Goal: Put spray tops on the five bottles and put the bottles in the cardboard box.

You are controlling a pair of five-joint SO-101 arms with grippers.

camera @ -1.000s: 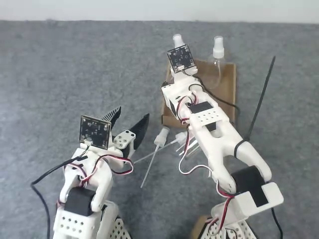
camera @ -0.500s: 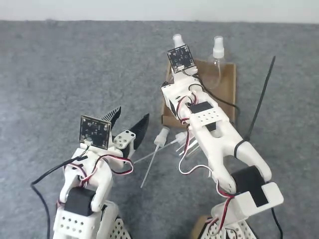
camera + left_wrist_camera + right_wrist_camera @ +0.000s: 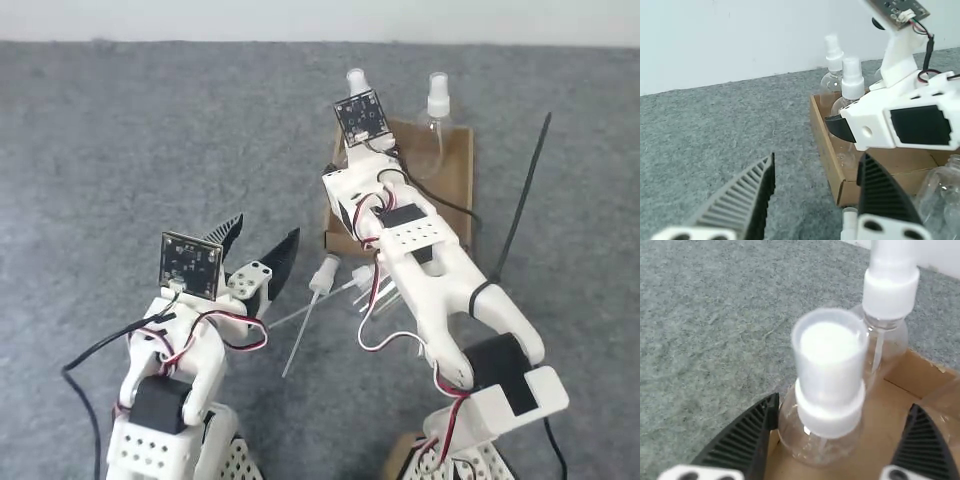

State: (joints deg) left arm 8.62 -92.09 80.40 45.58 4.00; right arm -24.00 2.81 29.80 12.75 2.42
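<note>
The capped bottle (image 3: 827,390) stands upright inside the cardboard box (image 3: 892,412), against the box wall that faces the left arm. The right gripper (image 3: 842,407) is spread wide around it, one finger on each side and neither touching, so it holds nothing.

Expect a light, clear, thin-walled bottle. It looks smooth enough to slip and soft enough to dent, and with the tall spray top on it will probably tip easily. If you must shift it, close on the round body just under the shoulder rather than on the white top, and squeeze gently.

A second capped bottle (image 3: 890,305) stands at the box's far corner. It is inside the wall.

Outside the box, just off its near edge, loose spray tops (image 3: 325,270) lie on the table with their thin tubes trailing. These are very light and springy, so take one by the collar.

The left gripper (image 3: 264,228) hovers beyond those, open and empty.
</note>
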